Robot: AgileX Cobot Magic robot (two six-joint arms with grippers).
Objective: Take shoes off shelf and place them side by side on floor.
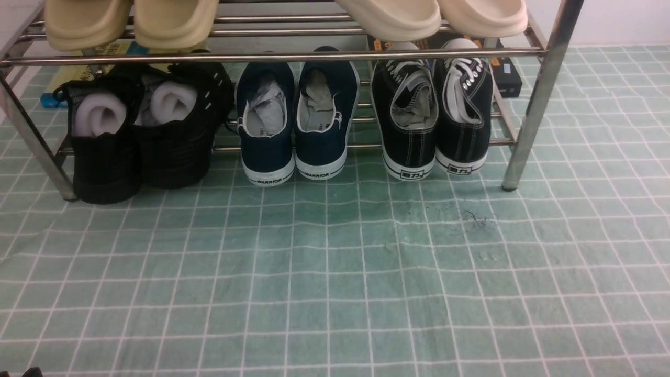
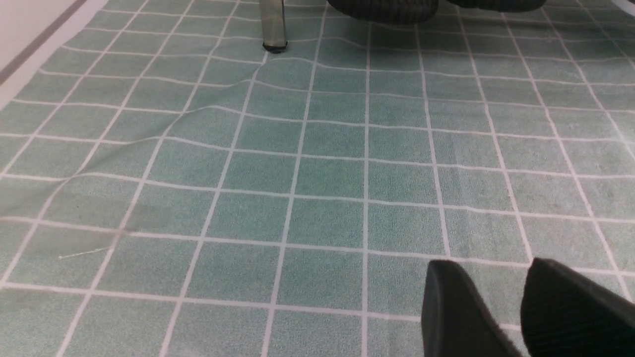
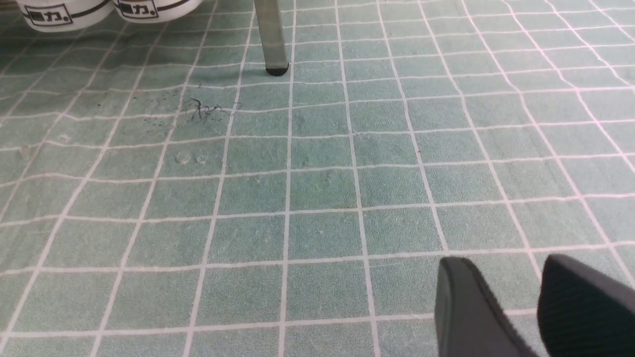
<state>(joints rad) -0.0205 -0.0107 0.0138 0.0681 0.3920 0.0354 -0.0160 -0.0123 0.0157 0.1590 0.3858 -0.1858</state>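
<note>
The two black canvas shoes (image 1: 432, 112) with white laces stand heels-out on the lower tier of the steel shelf (image 1: 272, 56), at its right end. Their white heel labels (image 3: 89, 10) show in the right wrist view. The pale green gridded floor (image 1: 335, 272) spreads in front. Only the black fingertips of one gripper show in the front view, at its bottom left corner. My left gripper (image 2: 491, 270) hangs open over bare floor, nothing between its black fingers (image 2: 456, 307). My right gripper (image 3: 503, 267) is open too, low over the floor, short of the shelf's right leg (image 3: 270, 39).
Navy WARRIOR sneakers (image 1: 296, 118) sit mid-shelf and black mesh shoes (image 1: 141, 131) at its left. Cream slippers (image 1: 131, 21) and another cream pair (image 1: 434, 15) rest on the top tier. Shelf legs (image 1: 539, 94) touch the floor. A cloth wrinkle (image 2: 163, 134) runs near the left leg (image 2: 274, 25).
</note>
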